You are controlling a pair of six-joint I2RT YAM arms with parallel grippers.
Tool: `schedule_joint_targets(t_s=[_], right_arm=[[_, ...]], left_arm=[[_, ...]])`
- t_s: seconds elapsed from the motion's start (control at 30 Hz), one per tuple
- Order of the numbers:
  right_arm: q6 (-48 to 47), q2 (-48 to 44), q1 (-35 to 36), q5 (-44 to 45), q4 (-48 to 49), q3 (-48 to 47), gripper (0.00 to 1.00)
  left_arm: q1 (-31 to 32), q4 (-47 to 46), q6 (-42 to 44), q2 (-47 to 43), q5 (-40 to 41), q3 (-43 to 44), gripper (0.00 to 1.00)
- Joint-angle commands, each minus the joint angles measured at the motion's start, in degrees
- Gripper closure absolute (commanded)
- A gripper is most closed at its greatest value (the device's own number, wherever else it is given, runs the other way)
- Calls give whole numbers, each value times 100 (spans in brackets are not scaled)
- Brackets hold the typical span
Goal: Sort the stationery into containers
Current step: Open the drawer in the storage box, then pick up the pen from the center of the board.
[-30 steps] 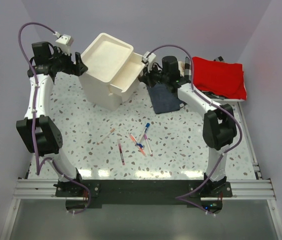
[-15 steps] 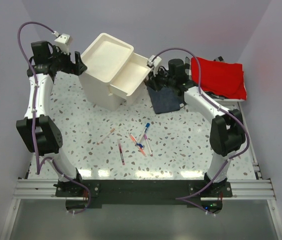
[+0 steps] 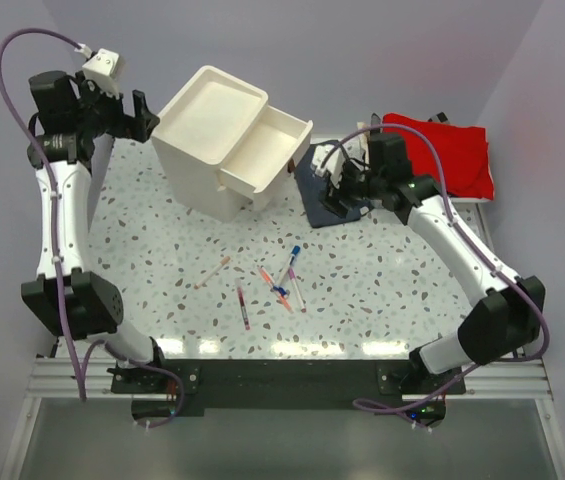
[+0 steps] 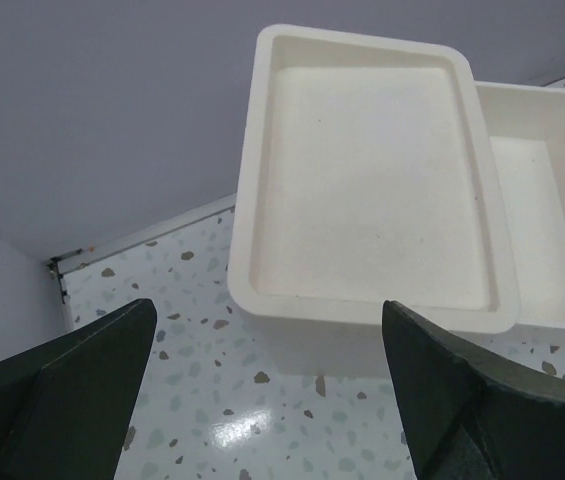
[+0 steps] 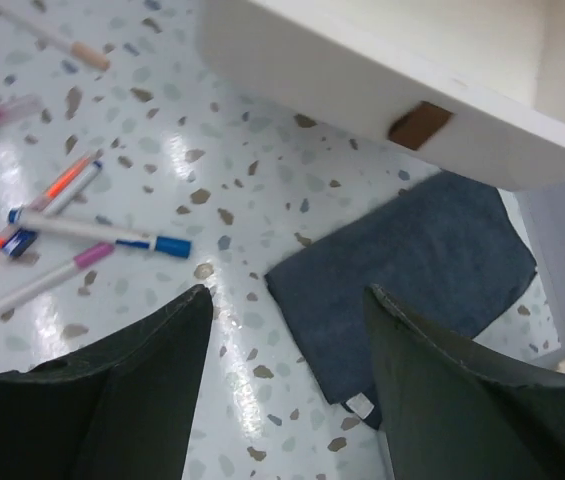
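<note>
Cream-white plastic is making up the drawer unit [image 3: 207, 115], which is standing at an angle on the far left-centre part of the table [image 3: 152, 250]. Its top drawer [image 3: 274, 140] is sticking out toward the right, beside the unit's tray-like top. In the right wrist view a small brown tab [image 5: 420, 123] is showing on a drawer front.

None of the pens [image 3: 274, 285] are lying in the unit; they are all lying loose on the table, near the middle and well on the near side of it. A blue-capped pen [image 5: 92, 232], an orange one and a pink one are bunching together and crossing. A red pen [image 3: 243, 305] is lying just to their left, and a tan-tipped pen [image 3: 212, 272] is lying further left again.

At the far left, the left fingers [image 3: 140, 112] are hanging above the table beside the unit, spreading wide and gripping nothing. The left wrist view is looking between them onto the tray-like top.

Just right of the open drawer, the right fingers [image 3: 334, 192] are hovering over a dark blue cloth [image 5: 412, 260]. They are standing apart and are clear of the drawer. A red cloth [image 3: 442, 150] is lying at the far right.
</note>
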State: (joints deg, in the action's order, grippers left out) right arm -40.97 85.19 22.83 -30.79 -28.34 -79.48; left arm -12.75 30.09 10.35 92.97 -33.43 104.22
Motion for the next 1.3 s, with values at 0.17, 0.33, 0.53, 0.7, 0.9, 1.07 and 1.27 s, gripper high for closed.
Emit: schedule_joint_targets(t_s=[0.17, 0.33, 0.53, 0.7, 0.9, 1.07, 1.27], right_arm=[[-3364, 849, 1380, -253, -1580, 258, 44], [-4135, 1605, 1856, -24, -1745, -137, 56], [-4902, 2089, 2015, 222, -1974, -129, 64], [-4877, 2414, 2059, 371, -1773, -199, 63], [-4727, 2784, 2111, 503, -1403, -287, 63], [-4613, 2942, 2182, 679, -1113, -146, 89], [-4376, 1751, 2191, 670, -1717, -199, 100]], left_arm=[[-122, -451, 679, -3037, 1374, -2634, 0], [-140, 75, 381, -3740, 1199, -3222, 0], [-210, 164, 169, -4234, 1286, -3725, 0], [-280, 331, 169, -4313, 1304, -3620, 0], [-272, 393, 99, -4322, 1155, -3646, 0], [-280, 375, 46, -4331, 1093, -3708, 0], [-272, 279, 177, -4235, 944, -3673, 0]])
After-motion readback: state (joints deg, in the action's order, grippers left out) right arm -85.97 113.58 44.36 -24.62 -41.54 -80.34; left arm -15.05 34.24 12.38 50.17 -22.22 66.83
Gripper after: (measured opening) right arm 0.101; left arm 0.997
